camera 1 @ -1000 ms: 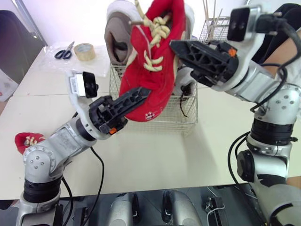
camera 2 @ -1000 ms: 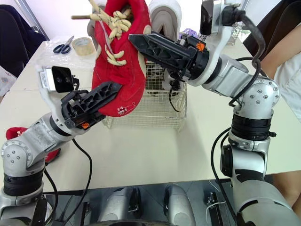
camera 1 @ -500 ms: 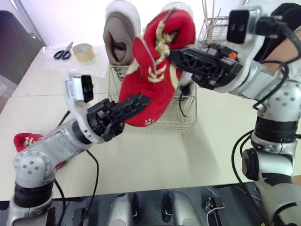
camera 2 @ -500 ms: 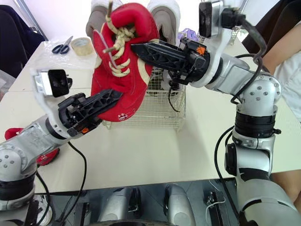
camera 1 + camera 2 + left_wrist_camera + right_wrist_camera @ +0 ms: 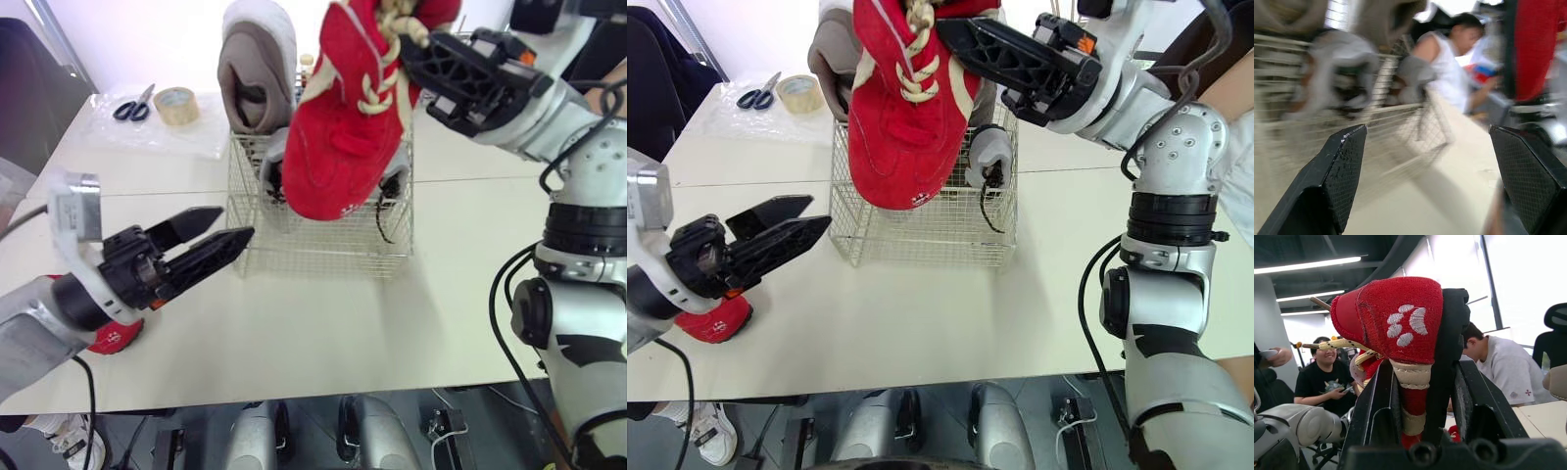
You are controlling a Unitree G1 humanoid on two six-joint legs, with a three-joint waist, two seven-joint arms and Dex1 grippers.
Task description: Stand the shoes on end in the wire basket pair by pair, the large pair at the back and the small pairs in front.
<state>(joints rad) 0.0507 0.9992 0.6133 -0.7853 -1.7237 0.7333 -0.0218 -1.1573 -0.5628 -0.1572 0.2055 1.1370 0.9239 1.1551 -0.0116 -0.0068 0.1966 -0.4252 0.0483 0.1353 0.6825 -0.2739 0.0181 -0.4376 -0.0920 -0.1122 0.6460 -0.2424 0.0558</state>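
1. No writing I can read on anything. The only marks are on the red shoe: a white paw print on its heel, plain in the right wrist view, and a small round white emblem near the toe.
2. Red shoes, two. This one hangs toe-down over the wire basket, with cream laces. The right gripper is clamped on its upper end, one black finger on each side.
3. I cannot tell whether its toe has gone below the basket's rim.
4. The second red shoe lies on the table under the left arm, well apart from the basket.
5. The left gripper is well above the table, pointing towards the basket. Its fingers are spread and hold nothing.
6. One large grey shoe stands on end at the back of the basket. More grey shows behind the red shoe.
7. Small grey shoes, two: one at the basket's left, one at its right, both partly hidden.
8. At the far left of the table are one pair of blue-handled scissors and one tape roll, just beside each other.
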